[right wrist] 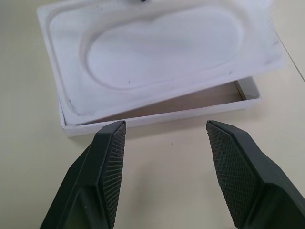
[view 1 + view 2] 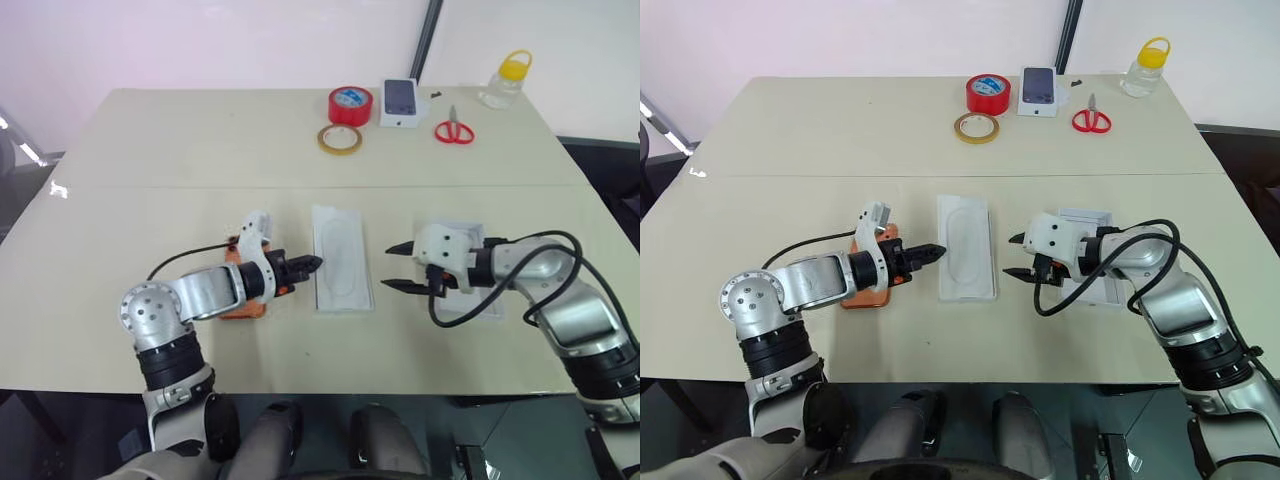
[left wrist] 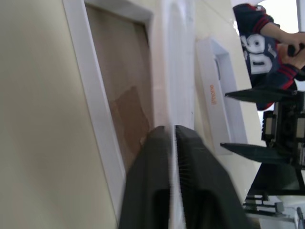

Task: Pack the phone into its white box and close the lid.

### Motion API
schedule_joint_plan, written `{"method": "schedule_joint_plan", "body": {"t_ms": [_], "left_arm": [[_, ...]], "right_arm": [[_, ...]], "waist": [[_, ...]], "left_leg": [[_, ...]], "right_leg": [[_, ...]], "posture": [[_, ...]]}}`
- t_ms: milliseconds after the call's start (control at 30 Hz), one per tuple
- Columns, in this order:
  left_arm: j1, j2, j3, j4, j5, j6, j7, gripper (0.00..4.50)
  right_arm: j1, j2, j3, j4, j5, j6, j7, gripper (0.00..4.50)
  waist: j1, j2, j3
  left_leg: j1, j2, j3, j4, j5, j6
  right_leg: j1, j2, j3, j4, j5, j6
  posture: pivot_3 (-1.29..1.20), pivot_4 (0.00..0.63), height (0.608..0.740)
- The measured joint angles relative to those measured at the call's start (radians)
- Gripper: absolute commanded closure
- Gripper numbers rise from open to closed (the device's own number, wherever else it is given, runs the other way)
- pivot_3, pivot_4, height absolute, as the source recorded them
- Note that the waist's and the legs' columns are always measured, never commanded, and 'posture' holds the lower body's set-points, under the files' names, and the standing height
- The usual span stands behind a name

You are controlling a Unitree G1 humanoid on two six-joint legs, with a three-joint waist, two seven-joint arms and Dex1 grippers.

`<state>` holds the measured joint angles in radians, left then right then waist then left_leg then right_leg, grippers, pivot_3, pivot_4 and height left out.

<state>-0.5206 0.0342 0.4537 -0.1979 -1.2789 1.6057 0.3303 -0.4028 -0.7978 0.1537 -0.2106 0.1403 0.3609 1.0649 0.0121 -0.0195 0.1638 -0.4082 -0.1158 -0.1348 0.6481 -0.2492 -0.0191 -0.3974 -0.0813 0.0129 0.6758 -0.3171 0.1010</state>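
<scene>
Left gripper pinches the insert edge, tilted up out of the white box; right gripper gapes empty just beside. Phone lies under the left arm. Thin grip: insert could slip and drop back.

Both arms reached forward and inward over the worktop, so the 2 grippers pointed toward each other. The left gripper angled slightly downward with its jaws nearly together, pinching the edge of a thin white insert. The right gripper pointed left, its jaws spread well apart and empty.
</scene>
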Motion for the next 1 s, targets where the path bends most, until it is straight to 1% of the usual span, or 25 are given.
{"method": "schedule_joint_plan", "body": {"t_ms": [67, 300, 400, 467, 500, 533, 567, 633, 700, 767, 833, 967, 1000], "left_arm": [[0.0, 0.009, -0.001, 0.002, -0.01, 0.0, 0.003, 1.7], [-0.008, 0.081, -0.005, 0.022, -0.07, -0.041, 0.001, 1.7], [-0.03, 0.128, -0.009, 0.034, -0.106, -0.085, -0.008, 1.7], [-0.037, 0.167, -0.017, 0.033, -0.108, -0.113, -0.032, 1.65], [-0.036, 0.207, -0.029, 0.028, -0.098, -0.136, -0.063, 1.65], [-0.035, 0.237, -0.038, 0.02, -0.081, -0.154, -0.09, 1.65], [-0.029, 0.285, -0.061, -0.001, -0.045, -0.186, -0.139, 1.65], [-0.008, 0.395, -0.12, -0.045, 0.054, -0.268, -0.252, 1.65], [0.041, 0.529, -0.206, -0.078, 0.196, -0.391, -0.398, 1.65], [0.093, 0.611, -0.269, -0.095, 0.312, -0.512, -0.534, 1.65], [0.142, 0.664, -0.323, -0.101, 0.408, -0.621, -0.658, 1.65], [0.234, 0.744, -0.363, -0.107, 0.521, -0.771, -0.839, 1.65], [0.25, 0.75, -0.364, -0.107, 0.537, -0.792, -0.871, 1.65]], "right_arm": [[-0.001, 0.0, 0.0, 0.002, 0.0, -0.004, -0.001, 1.66], [-0.011, 0.007, 0.0, 0.025, -0.009, -0.012, -0.017, 1.66], [-0.035, 0.035, 0.0, 0.041, -0.009, -0.013, -0.03, 1.66], [-0.057, 0.05, 0.0, 0.042, -0.007, 0.004, -0.039, 2.19], [-0.072, 0.064, 0.0, 0.042, -0.005, 0.023, -0.046, 2.5], [-0.081, 0.074, 0.0, 0.042, -0.003, 0.039, -0.053, 2.93], [-0.093, 0.089, 0.003, 0.044, -0.004, 0.062, -0.066, 3.54], [-0.116, 0.124, 0.018, 0.05, -0.009, 0.117, -0.099, 4.48], [-0.138, 0.168, 0.049, 0.051, -0.019, 0.178, -0.137, 4.48], [-0.145, 0.205, 0.084, 0.05, -0.028, 0.228, -0.168, 4.48], [-0.164, 0.253, 0.123, 0.049, -0.051, 0.278, -0.216, 4.48], [-0.232, 0.341, 0.183, 0.083, -0.109, 0.345, -0.306, 4.48], [-0.243, 0.357, 0.189, 0.095, -0.118, 0.354, -0.32, 4.48]], "waist": [[0.0, 0.0, 0.0], [0.0, 0.0, 0.0], [-0.002, 0.0, 0.0], [-0.003, 0.0, 0.0], [-0.004, 0.0, 0.0], [-0.005, 0.0, 0.0], [-0.006, 0.0, 0.0], [-0.009, 0.0, 0.0], [-0.018, 0.001, 0.0], [-0.021, 0.001, -0.001], [-0.023, 0.002, 0.0], [-0.03, 0.002, 0.0], [-0.028, 0.002, 0.0]], "left_leg": [[0.0, 0.0, 0.0, 0.0, 0.0, 0.0], [0.0, 0.0, 0.0, 0.0, 0.0, 0.0], [0.0, 0.0, 0.0, 0.0, 0.0, 0.0], [0.0, 0.0, 0.0, 0.0, 0.0, 0.0], [0.0, 0.0, 0.0, 0.0, 0.0, 0.0], [0.0, 0.0, 0.001, -0.001, 0.0, 0.0], [0.0, 0.0, 0.001, -0.001, 0.0, 0.0], [0.0, 0.0, 0.002, -0.001, 0.0, 0.0], [0.0, 0.001, 0.002, -0.002, 0.001, -0.001], [0.0, 0.001, 0.002, -0.003, 0.001, -0.001], [0.0, 0.001, 0.002, -0.003, 0.001, -0.001], [-0.001, 0.001, 0.002, -0.004, 0.001, -0.001], [-0.001, 0.001, 0.002, -0.005, 0.001, -0.001]], "right_leg": [[0.0, 0.0, 0.0, 0.0, 0.0, 0.0], [0.0, 0.0, 0.0, 0.0, 0.0, 0.0], [0.0, 0.0, 0.0, 0.0, 0.0, 0.0], [-0.001, 0.0, 0.001, 0.0, 0.0, 0.0], [-0.001, 0.0, 0.001, 0.001, 0.0, 0.0], [-0.001, 0.0, 0.001, 0.001, 0.0, 0.0], [-0.002, 0.0, 0.001, 0.001, 0.0, 0.0], [-0.002, 0.001, 0.002, 0.001, 0.0, -0.001], [-0.003, 0.001, 0.003, 0.001, 0.0, -0.001], [-0.003, 0.001, 0.003, 0.001, 0.0, -0.001], [-0.004, 0.0, 0.003, 0.001, 0.001, -0.002], [-0.006, 0.001, 0.003, 0.001, 0.001, -0.003], [-0.006, 0.001, 0.003, 0.001, 0.001, -0.003]], "posture": [[0.0, 0.15, 0.74], [0.0, 0.15, 0.74], [0.0, 0.15, 0.74], [0.0, 0.15, 0.74], [0.0, 0.15, 0.74], [0.0, 0.15, 0.74], [0.0, 0.15, 0.74], [0.0, 0.15, 0.74], [0.0, 0.15, 0.74], [0.0, 0.15, 0.74], [0.0, 0.15, 0.74], [0.0, 0.15, 0.74], [0.0, 0.15, 0.74]]}}
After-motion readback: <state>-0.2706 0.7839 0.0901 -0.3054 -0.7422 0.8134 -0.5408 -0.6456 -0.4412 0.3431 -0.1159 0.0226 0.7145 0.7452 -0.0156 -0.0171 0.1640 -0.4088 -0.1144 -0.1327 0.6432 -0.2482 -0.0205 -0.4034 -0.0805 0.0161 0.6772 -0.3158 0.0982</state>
